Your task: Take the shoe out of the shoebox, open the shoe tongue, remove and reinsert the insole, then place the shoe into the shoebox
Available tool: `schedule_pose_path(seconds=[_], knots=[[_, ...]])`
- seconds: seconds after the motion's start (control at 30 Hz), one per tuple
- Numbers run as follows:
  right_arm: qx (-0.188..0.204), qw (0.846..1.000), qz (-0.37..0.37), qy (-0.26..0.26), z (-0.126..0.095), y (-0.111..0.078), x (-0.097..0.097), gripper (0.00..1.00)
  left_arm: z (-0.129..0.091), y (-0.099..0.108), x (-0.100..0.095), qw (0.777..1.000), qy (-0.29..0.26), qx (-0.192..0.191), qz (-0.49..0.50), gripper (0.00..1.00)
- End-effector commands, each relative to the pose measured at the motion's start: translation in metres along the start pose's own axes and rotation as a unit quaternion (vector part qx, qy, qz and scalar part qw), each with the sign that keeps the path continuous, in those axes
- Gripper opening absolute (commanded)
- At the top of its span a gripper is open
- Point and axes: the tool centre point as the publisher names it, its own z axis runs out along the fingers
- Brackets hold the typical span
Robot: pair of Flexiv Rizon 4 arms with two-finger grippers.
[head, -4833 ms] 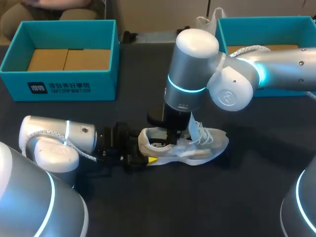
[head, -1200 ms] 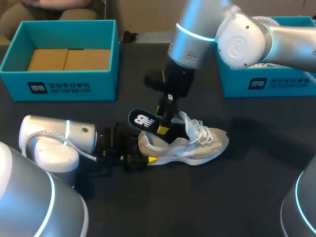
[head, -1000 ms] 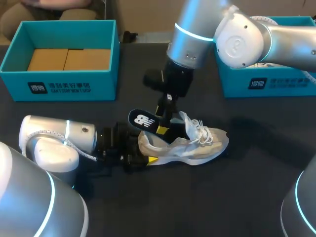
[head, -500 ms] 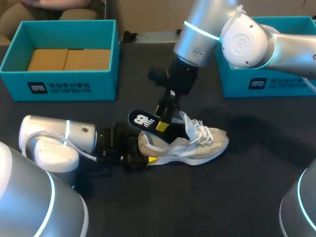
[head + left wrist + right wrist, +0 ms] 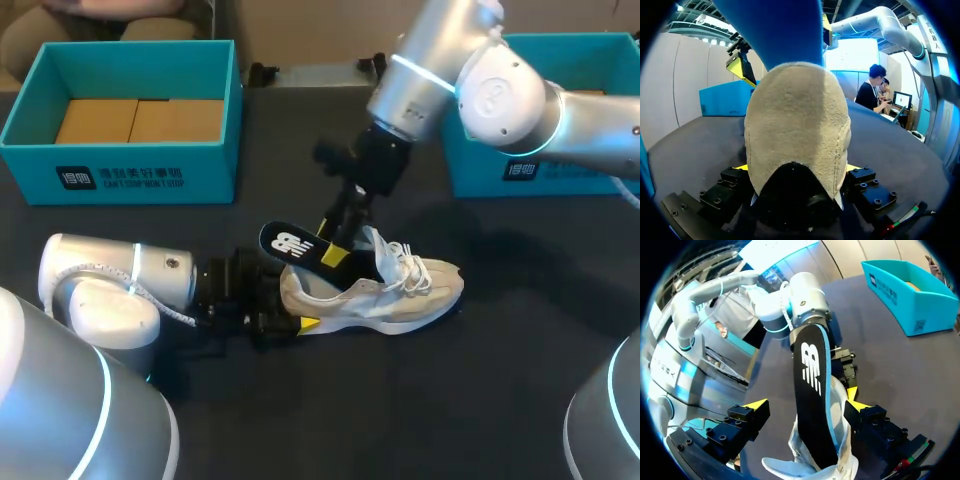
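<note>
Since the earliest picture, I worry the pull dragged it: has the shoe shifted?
No. The shoe lies just as far from the left shoebox as before.

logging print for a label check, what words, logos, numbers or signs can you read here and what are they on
Left shoebox, front wall: white square logo and a line of characters, too small to read.
Right shoebox, front wall: white print, too blurred to read.
Insole sticking out of the shoe: one white stylised logo, no plain words or numbers.
Nothing can be quoted with certainty.
</note>
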Motion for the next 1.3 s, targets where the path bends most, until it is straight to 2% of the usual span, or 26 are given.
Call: schedule_pose_path(seconds=[0.03, 0.17, 0.3, 0.53, 0.73, 0.77, 0.83, 0.87, 1.3], knots=[[0.003, 1.0, -0.002, 0.009, 0.007, 0.005, -0.005, 1.0, 0.001, 0.001, -0.001, 1.0, 0.0, -0.003, 0.0, 0.0], [-0.001, 1.0, -0.004, 0.02, 0.013, 0.008, -0.006, 0.98, 0.001, 0.001, -0.001, 1.0, 0.0, -0.003, 0.0, 0.0], [-0.006, 0.999, -0.013, 0.043, 0.019, 0.01, -0.002, 0.87, 0.001, 0.001, -0.001, 1.0, 0.0, -0.003, 0.0, 0.0], [-0.01, 0.996, -0.031, 0.084, 0.021, 0.006, 0.004, 0.87, 0.001, 0.001, -0.001, 1.0, 0.0, -0.003, 0.0, 0.0], [-0.002, 0.993, -0.042, 0.107, 0.018, 0.01, 0.001, 0.77, 0.001, 0.001, -0.001, 1.0, 0.0, -0.003, 0.0, 0.0], [0.0, 0.993, -0.041, 0.11, 0.018, 0.01, 0.0, 0.73, 0.001, 0.001, -0.001, 1.0, 0.0, -0.003, 0.0, 0.0], [-0.002, 0.993, -0.041, 0.108, 0.019, 0.011, -0.001, 0.55, 0.001, 0.001, -0.001, 1.0, 0.0, -0.003, 0.0, 0.0], [-0.001, 0.993, -0.039, 0.109, 0.019, 0.011, -0.002, 0.49, 0.001, 0.001, -0.001, 1.0, 0.0, -0.003, 0.0, 0.0], [-0.001, 0.992, -0.047, 0.121, 0.022, 0.012, -0.008, 0.41, 0.001, 0.001, -0.001, 1.0, 0.0, -0.003, 0.0, 0.0]])
